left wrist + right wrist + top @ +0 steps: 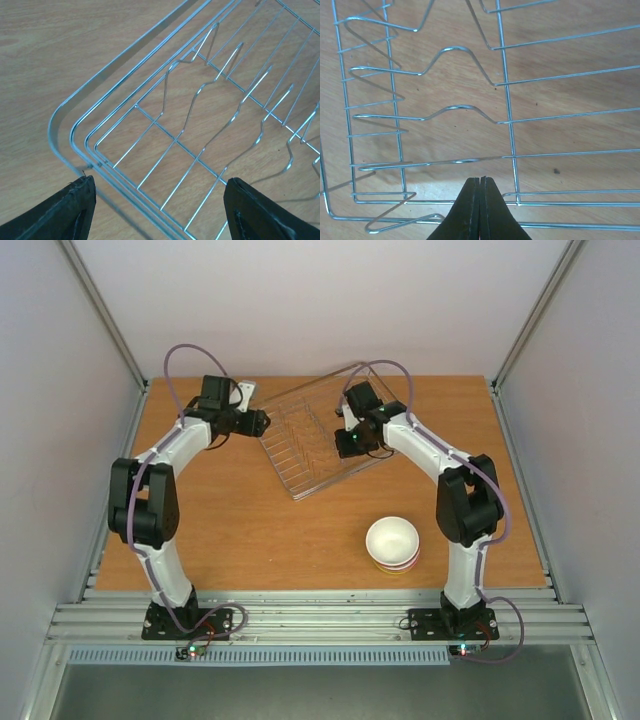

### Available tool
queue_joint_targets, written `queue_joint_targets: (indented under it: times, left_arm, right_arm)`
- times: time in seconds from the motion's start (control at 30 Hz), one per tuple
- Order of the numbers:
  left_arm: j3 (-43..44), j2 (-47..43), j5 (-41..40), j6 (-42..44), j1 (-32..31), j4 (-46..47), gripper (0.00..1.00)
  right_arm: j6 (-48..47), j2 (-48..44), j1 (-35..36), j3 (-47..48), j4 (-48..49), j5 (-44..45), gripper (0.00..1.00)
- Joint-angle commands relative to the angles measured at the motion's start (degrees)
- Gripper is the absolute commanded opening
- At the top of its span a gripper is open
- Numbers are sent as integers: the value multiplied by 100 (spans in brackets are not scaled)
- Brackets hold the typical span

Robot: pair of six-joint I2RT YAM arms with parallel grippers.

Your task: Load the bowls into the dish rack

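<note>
My left claw (159,182) stands wide open, gripping nothing, at the left corner of the dish rack (300,455), which lies at the back middle of the surface (250,530). My right claw (480,181) is closed tight on nothing over the rack's right side. The bowls (393,543) sit stacked beside my right arm, well apart from the rack.

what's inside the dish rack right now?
Only wire ribs over the tabletop show in the dish rack; stacked bowls sit outside it. The right tool and arm cover one patch from above.
</note>
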Motion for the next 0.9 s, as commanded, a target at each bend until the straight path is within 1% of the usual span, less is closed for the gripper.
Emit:
queue_joint_targets:
  times: [0.0, 0.1, 0.13, 0.2, 0.37, 0.43, 0.5, 0.57, 0.63, 0.73, 0.8, 0.87]
  left_arm:
    - [397, 403, -110, 33, -136, 38, 71]
    - [635, 684, -366, 106, -214, 16, 71]
    - [716, 798, -513, 147, -227, -19, 71]
    - [856, 979, -860, 263, -241, -50, 71]
    - [1103, 1363, -2057, 533, -241, 165, 71]
    - [1285, 1518, -2426, 720, -241, 158, 71]
    - [1452, 1559, -2690, 812, -219, 79, 71]
    - [1431, 1369, -2617, 805, -143, 67, 71]
    - [1203, 1005, -2328, 732, -16, 239, 71]
    - [799, 419, -1961, 547, 214, 473, 72]
    - [562, 80, -1690, 455, 330, 496, 72]
    - [309, -161, -1501, 422, 420, 551, 72]
  right_arm:
    - [91, -462, 4, 87, 123, 196, 1]
    - [40, -813, 4, -17, 362, 959, 2]
    - [14, -937, -8, -35, 424, 1445, 3]
    - [-12, -1161, -83, -48, 463, 1903, 8]
    - [138, -1300, -698, -95, 425, 1900, 15]
    - [207, -1158, -1015, -90, 373, 1972, 15]
    - [268, -894, -1384, -77, 347, 2080, 13]
    - [330, -619, -1847, -35, 363, 2068, 8]
    - [354, -342, -2197, 39, 462, 1869, 2]
    - [375, 56, -2552, 306, 538, 1589, 1]
    - [357, 342, -2578, 529, 506, 1395, 1]
    - [341, 605, -2767, 727, 477, 1297, 1]
